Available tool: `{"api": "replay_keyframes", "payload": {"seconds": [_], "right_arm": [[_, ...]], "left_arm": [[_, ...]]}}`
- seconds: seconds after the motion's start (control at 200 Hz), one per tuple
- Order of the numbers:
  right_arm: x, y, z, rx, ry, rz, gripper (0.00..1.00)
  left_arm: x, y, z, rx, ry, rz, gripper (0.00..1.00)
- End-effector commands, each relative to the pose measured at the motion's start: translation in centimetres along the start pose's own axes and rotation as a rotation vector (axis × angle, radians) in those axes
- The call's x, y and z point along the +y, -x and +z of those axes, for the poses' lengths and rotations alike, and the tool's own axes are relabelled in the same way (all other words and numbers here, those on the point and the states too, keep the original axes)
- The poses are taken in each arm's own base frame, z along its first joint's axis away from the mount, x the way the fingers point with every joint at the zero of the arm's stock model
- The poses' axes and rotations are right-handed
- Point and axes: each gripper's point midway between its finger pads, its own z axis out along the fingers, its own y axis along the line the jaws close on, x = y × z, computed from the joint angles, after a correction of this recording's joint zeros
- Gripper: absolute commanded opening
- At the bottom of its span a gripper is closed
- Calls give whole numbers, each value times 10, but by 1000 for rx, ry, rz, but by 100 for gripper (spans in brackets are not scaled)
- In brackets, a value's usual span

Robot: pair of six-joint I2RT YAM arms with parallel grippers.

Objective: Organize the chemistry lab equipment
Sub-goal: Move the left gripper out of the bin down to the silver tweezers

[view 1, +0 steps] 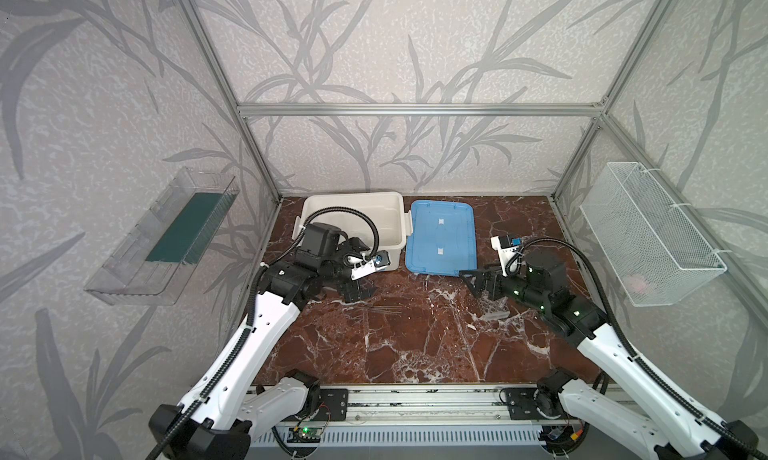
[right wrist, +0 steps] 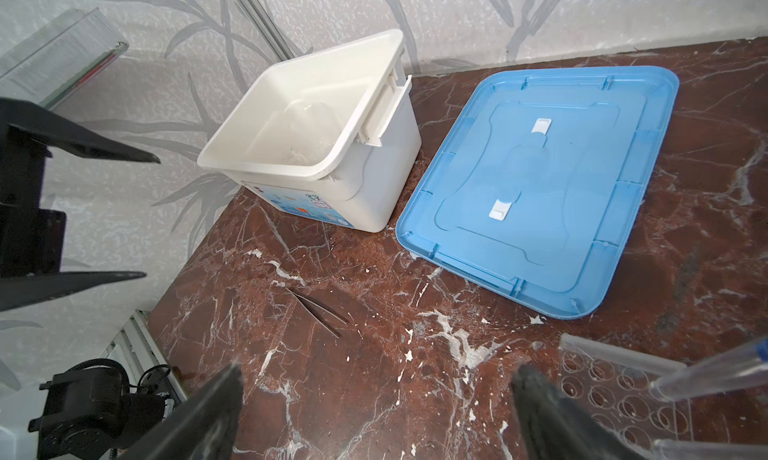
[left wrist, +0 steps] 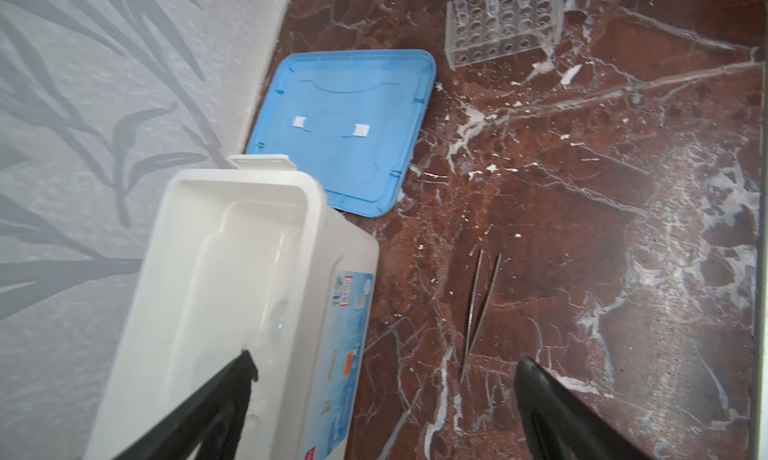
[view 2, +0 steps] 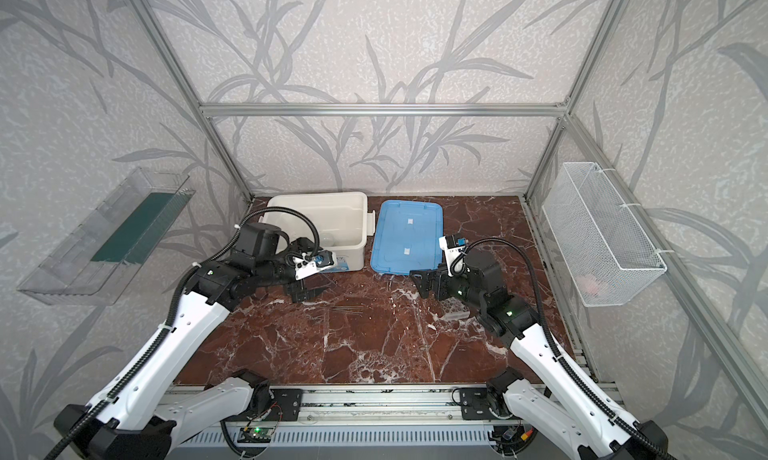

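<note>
While jaws gape, rods point(right wrist: 303, 299) nr bin point(right wrist: 374, 188)

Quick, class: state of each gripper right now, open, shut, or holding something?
Left gripper: open, holding nothing.
Right gripper: open, holding nothing.

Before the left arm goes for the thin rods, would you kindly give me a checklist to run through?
1. Left gripper open and empty: ok.
2. Right gripper open, clear of the rods: ok.
3. Thin rods lying free, nothing on them: ok.
4. White bin open, blue lid flat beside it: ok.
5. Tubes seated in the clear rack: cannot tell, only partly in view.
</note>
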Motion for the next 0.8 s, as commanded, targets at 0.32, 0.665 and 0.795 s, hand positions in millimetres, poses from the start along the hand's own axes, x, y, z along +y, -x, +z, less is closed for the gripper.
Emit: {"api": "replay_keyframes", "payload": {"seconds": [0.32,0.665,0.795], "right_arm": [[6,-10,9,18,73,-32,99],[22,-28,28,142,189,-74,99],[19,-34,31,148,185,-85,99]], "left_arm": [[-49,-49,79,186,-125,60,99],[-73,-83,122,310,-269,68,99],[-80,-88,133,330,-333,56,99]]}}
